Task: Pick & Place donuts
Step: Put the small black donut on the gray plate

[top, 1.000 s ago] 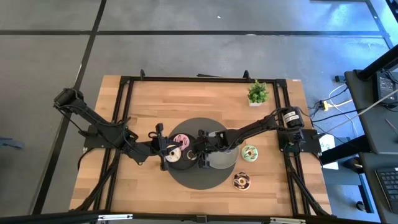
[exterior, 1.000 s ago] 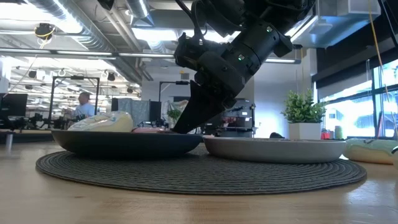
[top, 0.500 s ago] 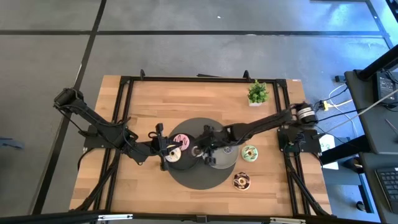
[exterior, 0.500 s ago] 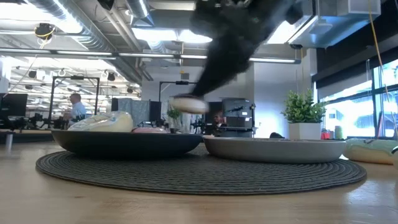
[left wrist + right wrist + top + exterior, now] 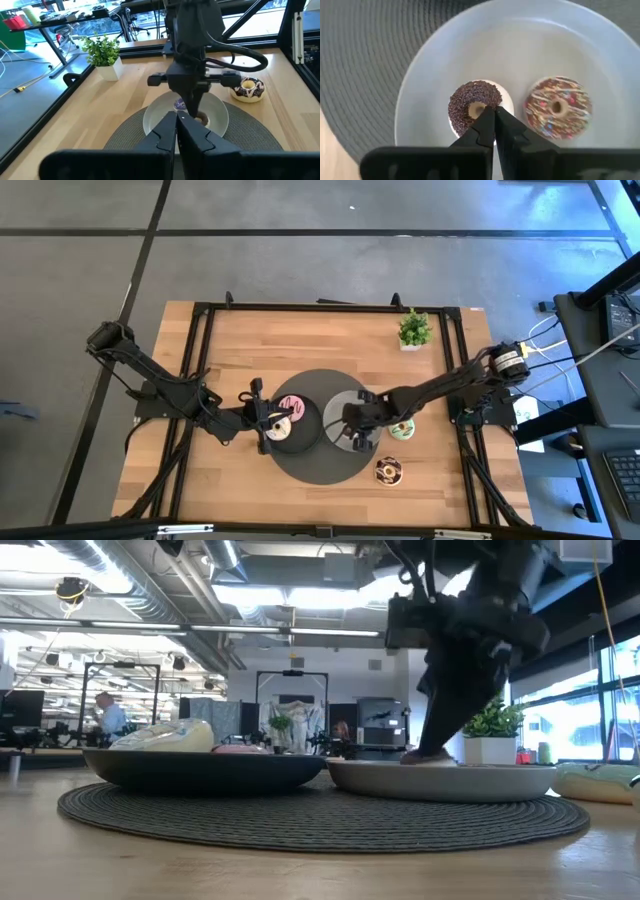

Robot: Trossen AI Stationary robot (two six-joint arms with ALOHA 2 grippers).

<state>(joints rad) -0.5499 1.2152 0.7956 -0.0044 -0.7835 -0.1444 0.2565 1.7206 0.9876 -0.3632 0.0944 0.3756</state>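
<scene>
My right gripper (image 5: 350, 427) (image 5: 494, 114) is down over the grey plate (image 5: 346, 401) (image 5: 520, 50), shut on a chocolate-sprinkled donut (image 5: 470, 106) with a cream base. A second donut (image 5: 557, 111), sprinkled in several colours, lies flat beside it on the same plate. A cream donut (image 5: 165, 735) and a pink donut (image 5: 240, 749) lie on the dark plate (image 5: 303, 430). My left gripper (image 5: 262, 423) (image 5: 177, 125) waits shut high above the dark plate's left side. A green-white donut (image 5: 401, 426) and a chocolate donut (image 5: 389, 471) (image 5: 248, 88) lie on the table. My right gripper pinches the chocolate-sprinkled donut by one side of its ring (image 5: 494, 100), between the hole and the outer edge. The fingers come from above, pointing down. The donut is still held just above the grey plate's floor.
Both plates sit on a round dark woven mat (image 5: 320, 467) (image 5: 300, 815) in the table's middle. A small potted plant (image 5: 415, 330) (image 5: 490, 730) stands near the far right corner. Bare wood shows left, near and far of the mat. People move in the room behind.
My right gripper has lifted the chocolate-sprinkled donut off the dark plate, carried it toward the table's right and come down over the grey plate, where the donut is still held. The right arm has swung out to the right with it.
</scene>
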